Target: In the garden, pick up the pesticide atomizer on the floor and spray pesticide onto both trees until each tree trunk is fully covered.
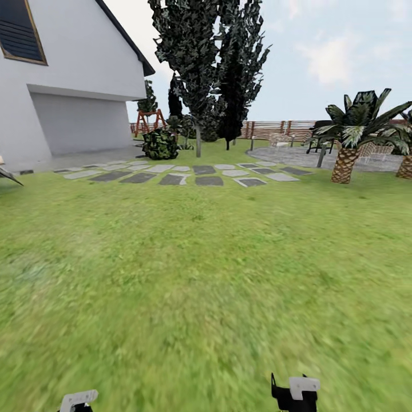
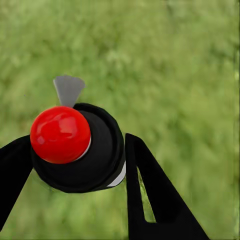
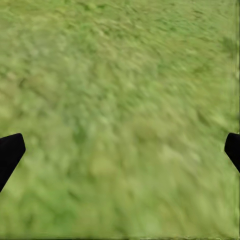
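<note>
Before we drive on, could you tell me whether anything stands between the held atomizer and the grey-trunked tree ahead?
Nothing visible blocks the way. The atomizer sits in the left gripper; open grass and flat stepping slabs lie before the tree trunk. A shrub stands beside that trunk, to its left.

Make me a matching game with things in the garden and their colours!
Things:
1. atomizer knob
2. grass
3. slabs
4. house wall

Colours:
a. grey
b. white
c. red
d. green

Pairs: 1-c, 2-d, 3-a, 4-b
</note>
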Robot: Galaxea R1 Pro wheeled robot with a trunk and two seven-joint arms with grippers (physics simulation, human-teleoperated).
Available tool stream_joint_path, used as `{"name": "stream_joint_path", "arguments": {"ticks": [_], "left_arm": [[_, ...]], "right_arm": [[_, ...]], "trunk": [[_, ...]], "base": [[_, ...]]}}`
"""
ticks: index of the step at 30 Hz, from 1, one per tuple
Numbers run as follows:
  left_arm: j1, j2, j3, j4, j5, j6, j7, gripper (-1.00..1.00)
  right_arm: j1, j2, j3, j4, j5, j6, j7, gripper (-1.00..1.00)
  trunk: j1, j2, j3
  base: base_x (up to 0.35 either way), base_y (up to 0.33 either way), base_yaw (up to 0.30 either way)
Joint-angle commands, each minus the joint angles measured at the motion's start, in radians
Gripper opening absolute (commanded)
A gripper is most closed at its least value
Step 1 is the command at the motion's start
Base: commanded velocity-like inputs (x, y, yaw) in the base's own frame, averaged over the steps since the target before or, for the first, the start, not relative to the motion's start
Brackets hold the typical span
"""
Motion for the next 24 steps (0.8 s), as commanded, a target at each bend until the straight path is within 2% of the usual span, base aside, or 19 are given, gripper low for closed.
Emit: {"name": "stream_joint_path", "arguments": {"ticks": [1, 24], "left_arm": [[0.000, 0.000, 0.000, 0.000, 0.000, 0.000, 0.000, -1.00], [0.000, 0.001, 0.000, 0.000, 0.000, 0.000, 0.000, -1.00]], "right_arm": [[0.000, 0.000, 0.000, 0.000, 0.000, 0.000, 0.000, 1.00], [0.000, 0.000, 0.000, 0.000, 0.000, 0.000, 0.000, 1.00]], "trunk": [[0.000, 0.000, 0.000], [0.000, 0.000, 0.000]], "base": [[0.000, -0.272, -0.298], [0.000, -0.272, -0.298]]}}
